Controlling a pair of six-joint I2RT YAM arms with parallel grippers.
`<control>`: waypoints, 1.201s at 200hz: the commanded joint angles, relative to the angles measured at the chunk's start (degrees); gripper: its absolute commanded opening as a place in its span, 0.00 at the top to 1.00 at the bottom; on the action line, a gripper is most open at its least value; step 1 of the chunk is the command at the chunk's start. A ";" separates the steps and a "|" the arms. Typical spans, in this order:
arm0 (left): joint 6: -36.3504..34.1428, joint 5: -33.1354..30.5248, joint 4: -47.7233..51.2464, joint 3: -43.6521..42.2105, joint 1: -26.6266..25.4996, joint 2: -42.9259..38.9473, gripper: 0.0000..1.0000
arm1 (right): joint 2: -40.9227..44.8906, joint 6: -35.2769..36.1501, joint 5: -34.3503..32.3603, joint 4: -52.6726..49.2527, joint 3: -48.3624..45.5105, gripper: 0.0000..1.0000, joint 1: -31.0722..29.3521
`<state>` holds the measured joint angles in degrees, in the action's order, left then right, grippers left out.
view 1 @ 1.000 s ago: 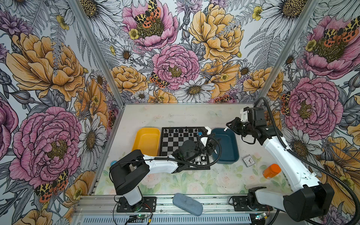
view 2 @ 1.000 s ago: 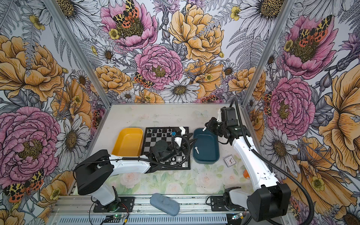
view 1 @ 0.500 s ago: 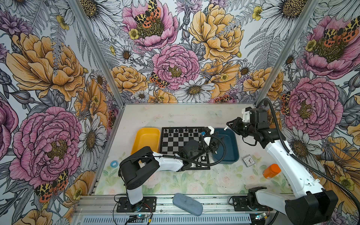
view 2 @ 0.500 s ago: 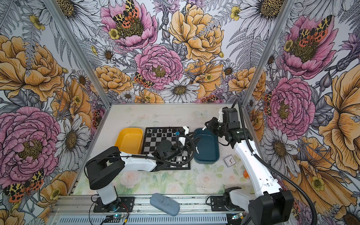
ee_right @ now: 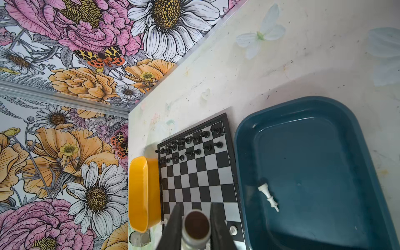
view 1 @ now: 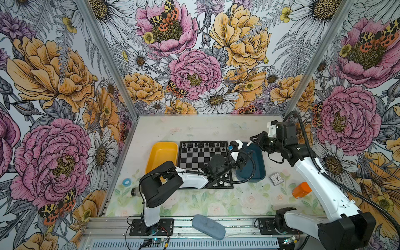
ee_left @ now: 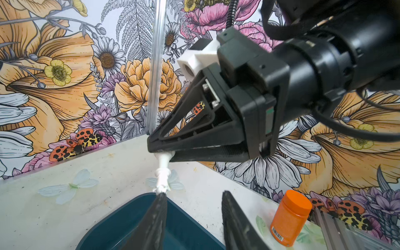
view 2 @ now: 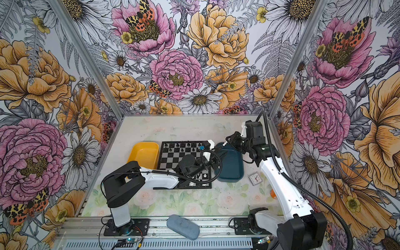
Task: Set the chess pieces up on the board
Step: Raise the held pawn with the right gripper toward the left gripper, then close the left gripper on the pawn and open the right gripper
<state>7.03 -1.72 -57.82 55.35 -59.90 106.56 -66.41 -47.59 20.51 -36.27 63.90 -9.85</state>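
Up over blue tray (ee_right: 324, 162) corner, chess piece (ee_left: 162, 171) between right fingers (ee_left: 205, 152)

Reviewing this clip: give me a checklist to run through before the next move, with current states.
1. Right gripper clamped on the white chess piece: ok.
2. Left gripper open and empty: ok.
3. Held piece between the left gripper's jaws: not ok; it shows at one fingertip, not in the gap.
4. Blue tray emptied: not ok; a second white piece lies on its side inside.
5. Free near-row square on the board: cannot tell, mostly hidden.
6. Black pieces standing on the far rows: ok.
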 commanded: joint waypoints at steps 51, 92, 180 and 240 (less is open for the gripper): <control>-1.57 0.40 -0.88 2.00 -0.48 1.14 0.57 | 2.09 -0.84 1.24 2.26 -0.88 1.00 -0.60; -2.41 -1.22 -1.12 1.91 -0.49 1.28 0.57 | 2.50 -1.01 1.58 2.35 -1.36 1.00 -0.54; -2.53 -2.70 -0.63 2.04 0.14 1.37 0.58 | 4.18 -1.54 1.79 2.35 -2.09 1.00 -0.65; -2.48 -3.27 -0.56 1.60 0.31 1.41 0.58 | 5.15 -1.80 1.77 2.26 -2.44 1.00 -0.62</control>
<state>5.37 -3.53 -57.69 56.23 -60.10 107.04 -62.76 -48.66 21.54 -34.39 61.95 -9.96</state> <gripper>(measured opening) 0.423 0.197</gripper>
